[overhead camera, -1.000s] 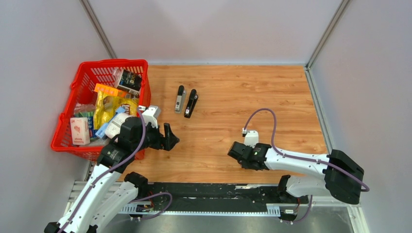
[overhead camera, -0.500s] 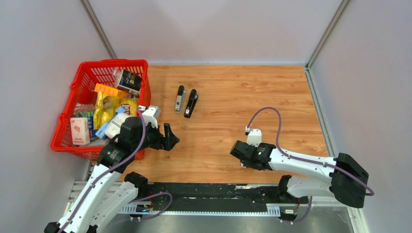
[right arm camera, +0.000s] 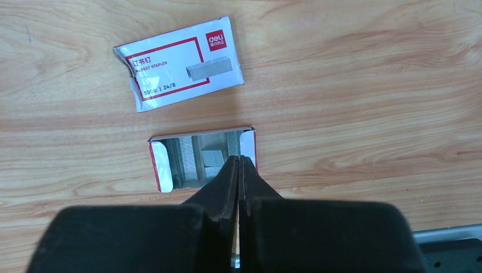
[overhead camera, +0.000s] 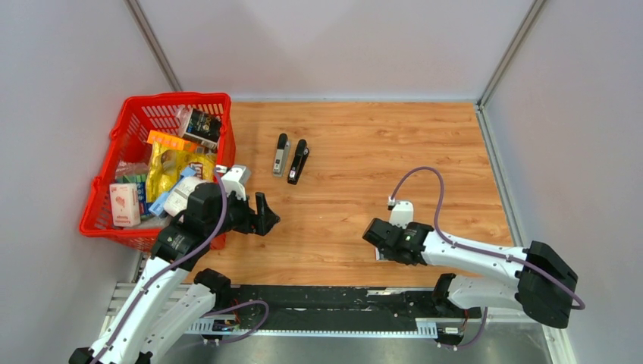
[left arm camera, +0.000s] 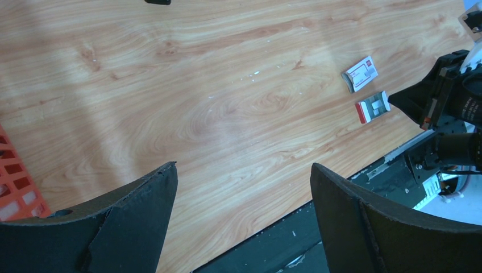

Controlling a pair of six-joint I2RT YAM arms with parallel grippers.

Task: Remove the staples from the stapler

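Over open staple tray (right arm camera: 165,166) | right end effector (right arm camera: 239,160) clenched, held item unclear | left end effector (left arm camera: 243,168) released, empty

The table (overhead camera: 364,152) has a top of warm orange-brown wood with a clear grain running left to right. Three plain walls of pale grey-lilac close it in: the far wall (overhead camera: 334,45), the left wall (overhead camera: 61,91) and the right wall (overhead camera: 576,114). A thin metal post stands in each far corner, the left post (overhead camera: 155,45) and the right post (overhead camera: 512,49). At the near edge lies a black rail (overhead camera: 326,299), and nearer still a brushed metal surface (overhead camera: 341,349). The light is soft and even, with faint shadows.
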